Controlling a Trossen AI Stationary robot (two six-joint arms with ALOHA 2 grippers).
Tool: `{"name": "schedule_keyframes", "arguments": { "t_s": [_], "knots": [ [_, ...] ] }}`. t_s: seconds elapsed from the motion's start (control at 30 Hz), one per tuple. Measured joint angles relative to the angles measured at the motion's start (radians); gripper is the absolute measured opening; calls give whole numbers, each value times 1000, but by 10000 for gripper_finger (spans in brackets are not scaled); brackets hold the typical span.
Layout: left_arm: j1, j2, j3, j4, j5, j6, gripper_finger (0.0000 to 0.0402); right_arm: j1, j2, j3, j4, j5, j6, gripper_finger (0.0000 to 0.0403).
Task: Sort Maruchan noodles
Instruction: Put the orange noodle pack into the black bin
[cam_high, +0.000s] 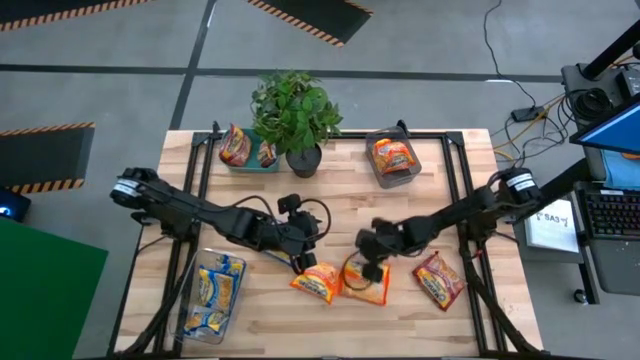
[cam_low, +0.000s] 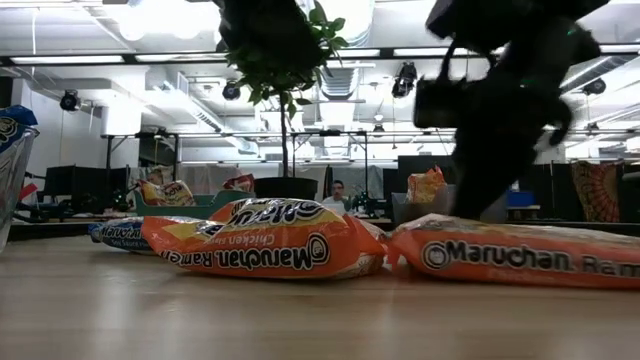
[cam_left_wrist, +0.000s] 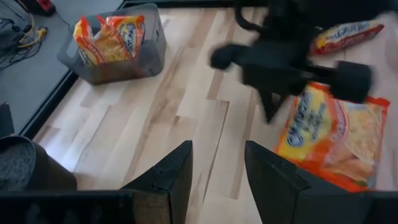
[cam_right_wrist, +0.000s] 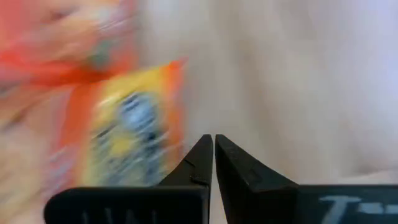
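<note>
**Arms and grippers: position check**

My left arm reaches in from the table's left edge toward the middle, bent at the elbow. My left gripper (cam_high: 300, 262) is held well above the table with its fingers (cam_left_wrist: 168, 177) parted and nothing between them. My right arm comes in from the right edge the same way. My right gripper (cam_high: 372, 268) points down, its fingers (cam_right_wrist: 200, 158) pressed together, empty.
</note>
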Motion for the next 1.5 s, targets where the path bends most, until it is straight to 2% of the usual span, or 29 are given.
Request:
{"name": "schedule_keyframes", "arguments": {
  "t_s": [0.07,0.17,0.33,0.5,0.67,0.87,1.07,1.17,1.43,1.5],
  "knots": [
    [0,6,-1,2,0,9,128,-36,-22,-1,-62,44,-9,9],
    [0,14,-8,5,9,23,128,-79,-79,0,-131,43,-11,9],
    [1,34,-24,25,31,45,128,-98,-189,0,-158,-158,-57,9],
    [2,32,-23,45,27,98,128,-52,-198,-3,-117,-319,-58,9],
    [2,28,-18,45,27,108,128,28,-121,-8,-13,-344,-70,9],
    [2,25,-18,57,27,166,128,59,13,-8,59,-312,-57,9],
    [2,25,-16,56,47,210,129,12,91,-3,89,-274,-42,9],
    [2,26,-16,56,78,216,129,-17,84,-3,82,-225,-68,9],
    [2,26,-16,63,111,235,129,-121,-25,-11,47,5,-255,9],
    [2,26,-17,67,111,243,129,-149,-69,-11,48,12,-270,9]
  ]
}}
